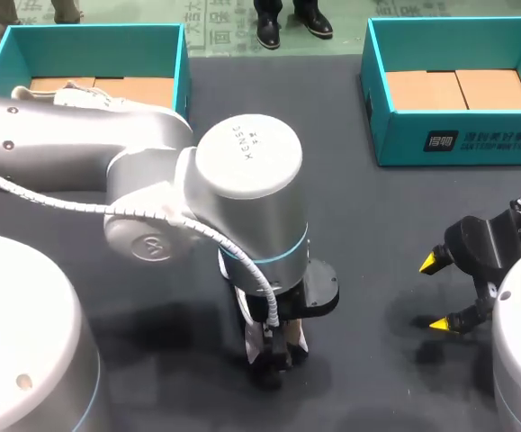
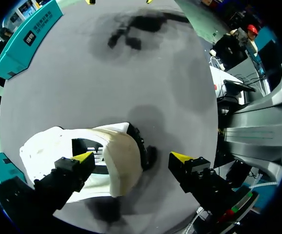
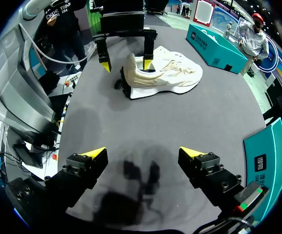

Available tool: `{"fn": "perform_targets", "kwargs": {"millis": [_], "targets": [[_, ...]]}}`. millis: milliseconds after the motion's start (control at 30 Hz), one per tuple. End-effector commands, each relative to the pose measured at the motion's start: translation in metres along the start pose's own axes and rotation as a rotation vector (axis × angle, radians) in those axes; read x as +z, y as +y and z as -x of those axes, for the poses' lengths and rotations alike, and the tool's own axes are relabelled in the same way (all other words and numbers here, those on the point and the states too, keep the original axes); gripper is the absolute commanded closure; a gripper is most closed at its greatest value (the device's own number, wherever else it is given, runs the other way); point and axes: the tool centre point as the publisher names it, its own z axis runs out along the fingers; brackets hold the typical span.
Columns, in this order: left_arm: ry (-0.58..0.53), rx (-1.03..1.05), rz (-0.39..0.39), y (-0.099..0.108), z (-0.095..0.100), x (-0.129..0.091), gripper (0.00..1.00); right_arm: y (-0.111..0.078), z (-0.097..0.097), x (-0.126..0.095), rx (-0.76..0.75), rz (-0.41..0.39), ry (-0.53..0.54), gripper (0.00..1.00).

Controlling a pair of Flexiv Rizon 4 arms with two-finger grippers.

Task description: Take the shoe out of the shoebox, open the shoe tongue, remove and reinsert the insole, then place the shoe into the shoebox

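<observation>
White shoe (image 3: 170, 75) out on the dark grey table (image 1: 368, 225), left gripper (image 2: 132, 157) spread wide astride its heel (one finger each side), right gripper (image 3: 141, 152) likewise splayed, well apart, teal shoeboxes (image 1: 458, 144) along the far edge.

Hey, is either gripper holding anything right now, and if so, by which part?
Nothing is held. The left gripper is open astride the heel of the shoe, not clamping it. The right gripper is open and empty.

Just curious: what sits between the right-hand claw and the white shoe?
Nothing: the right wrist view shows only bare dark table between the right gripper and the shoe.
</observation>
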Motion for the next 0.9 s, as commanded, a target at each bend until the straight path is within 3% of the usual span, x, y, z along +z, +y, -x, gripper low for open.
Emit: {"fn": "perform_targets", "kwargs": {"millis": [33,533,767,900], "targets": [[0.006,-0.009,0.025,-0.011,-0.002,0.019,0.00,0.000,-0.003,-0.001,0.000,-0.001,-0.004,0.00],[0.024,-0.050,0.068,-0.003,-0.007,0.039,0.00,0.000,-0.003,-0.001,0.000,-0.001,-0.004,0.00],[0.000,-0.071,0.098,0.001,-0.007,0.041,0.14,0.000,-0.003,-0.001,0.000,-0.001,-0.004,0.00],[-0.018,-0.084,0.109,0.002,-0.007,0.043,0.27,0.000,-0.003,-0.001,0.000,-0.001,-0.004,0.00]]}}
